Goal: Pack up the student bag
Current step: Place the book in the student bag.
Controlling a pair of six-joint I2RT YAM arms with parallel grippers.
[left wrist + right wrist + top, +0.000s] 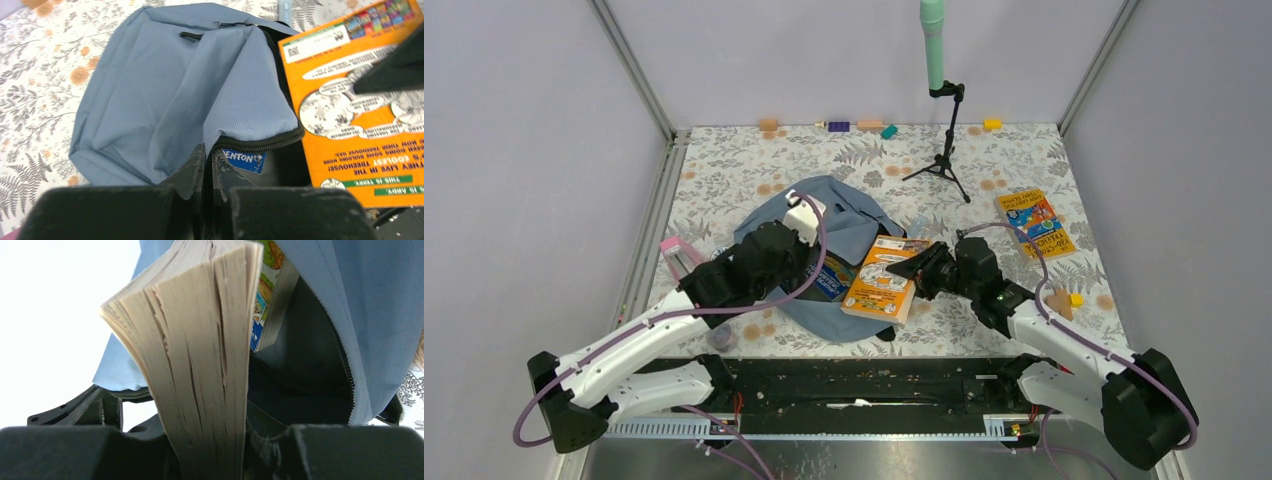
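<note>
The student bag (849, 212) lies flat near the middle of the patterned surface (1024, 160), a little toward 9 o'clock of centre, with its zippered mouth opening toward 4 o'clock.

The left claw (208, 152) is closed tight on the black zipper rim of that mouth, over the middle of the bag, and the fabric edge runs straight in between its fingers (192, 167). Just behind the rim, a blue book (244, 160) sits inside the bag (only a corner of its cover shows in the left wrist view).

The right claw (916, 268) comes in from 3 o'clock and is clamped on an orange book (880, 282). The book lies tilted across the bag's mouth, its far end over the fabric and its near end over the fabric too. In the right wrist view, its fanned page edges (190, 340) rise from between the fingers toward the dark interior of the bag.

A second book (1035, 222) lies face up well apart from the bag, at about 2 o'clock. A black tripod (944, 160) carrying a pale green tube (934, 40) stands at 1 o'clock. Small coloured blocks (870, 125) line the far edge at 12 o'clock. A pink object (679, 250) sits at 9 o'clock beside the left arm, too small to identify.
</note>
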